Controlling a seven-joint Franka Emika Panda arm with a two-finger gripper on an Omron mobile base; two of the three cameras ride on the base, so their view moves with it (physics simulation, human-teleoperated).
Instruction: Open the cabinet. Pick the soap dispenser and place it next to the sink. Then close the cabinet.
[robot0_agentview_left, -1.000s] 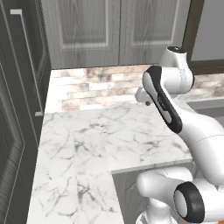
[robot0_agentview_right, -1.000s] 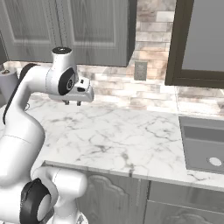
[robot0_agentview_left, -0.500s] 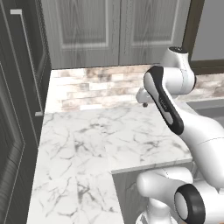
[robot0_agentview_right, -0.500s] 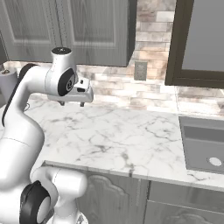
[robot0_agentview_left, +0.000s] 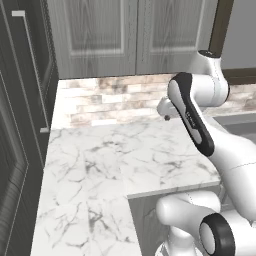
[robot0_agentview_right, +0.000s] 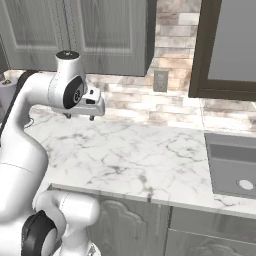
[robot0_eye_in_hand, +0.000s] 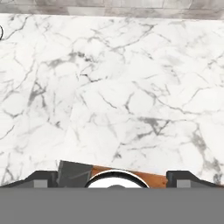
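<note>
From the left base view, the cabinet hangs above the back edge of the worktop with both tall panelled doors flush shut, and the arm reaches across the right half of the marble with the gripper hovering near the brick backsplash; a strip of the sink shows at the far right edge. From the right base view the same cabinet is closed as well, the gripper hangs over the back left part of the worktop, and the sink sits well apart from it, sunk into the right end. Looking down along the hand, the fingertips stand wide apart over bare marble worktop, so the gripper is spread wide and clamps nothing; my own white base and the orange floor past the worktop's front edge show between them. To my eye the bottle is nowhere in view, so the placing seems doubtful; the doors look closed.
</note>
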